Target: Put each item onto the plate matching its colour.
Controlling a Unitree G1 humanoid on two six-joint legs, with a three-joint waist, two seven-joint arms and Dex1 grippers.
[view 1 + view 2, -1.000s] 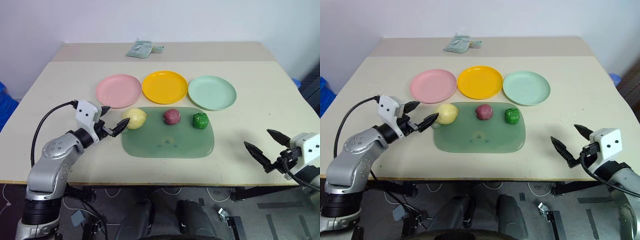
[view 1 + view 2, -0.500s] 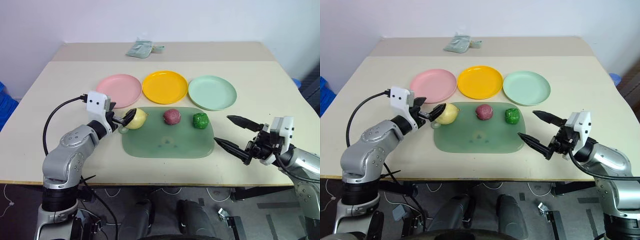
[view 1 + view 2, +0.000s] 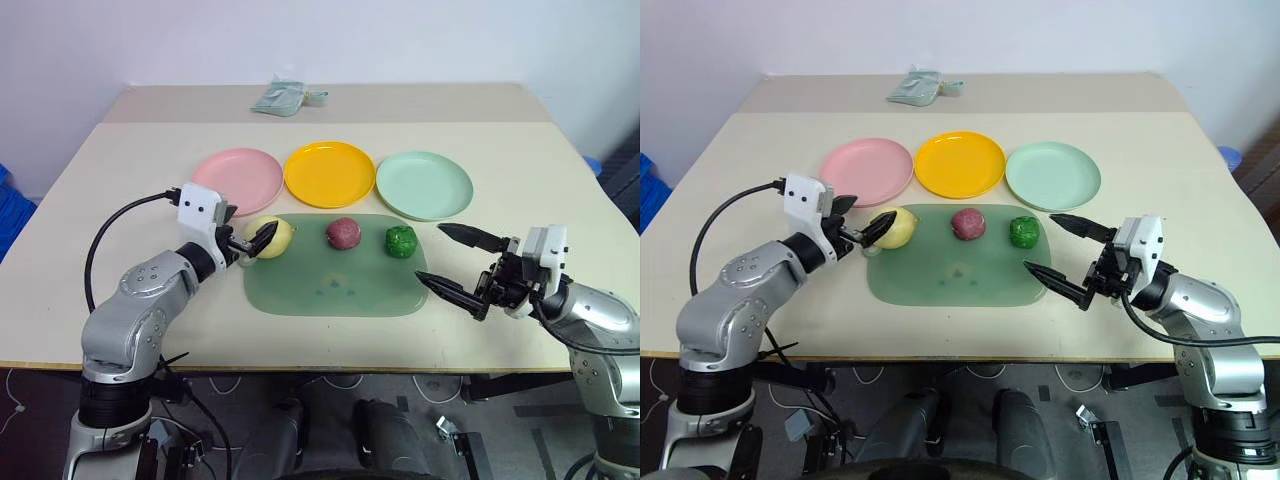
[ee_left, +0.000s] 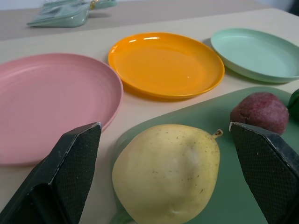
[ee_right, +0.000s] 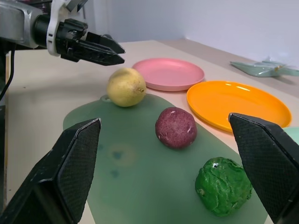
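A pale yellow fruit, a maroon fruit and a bumpy green vegetable lie in a row along the far side of a dull green mat. Behind the mat stand the pink plate, the yellow plate and the mint plate, each with nothing on it. My left gripper is open, one finger on each side of the yellow fruit, with a gap to it. My right gripper is open at the mat's right edge, beside the green vegetable and pointing left.
A pale green packet lies at the table's far edge. Bare tabletop stretches right of the plates and in front of the mat.
My right arm swung in from the table's right front to the mat's right edge and turned to point left. My left gripper edged right until its fingers flank the yellow fruit.
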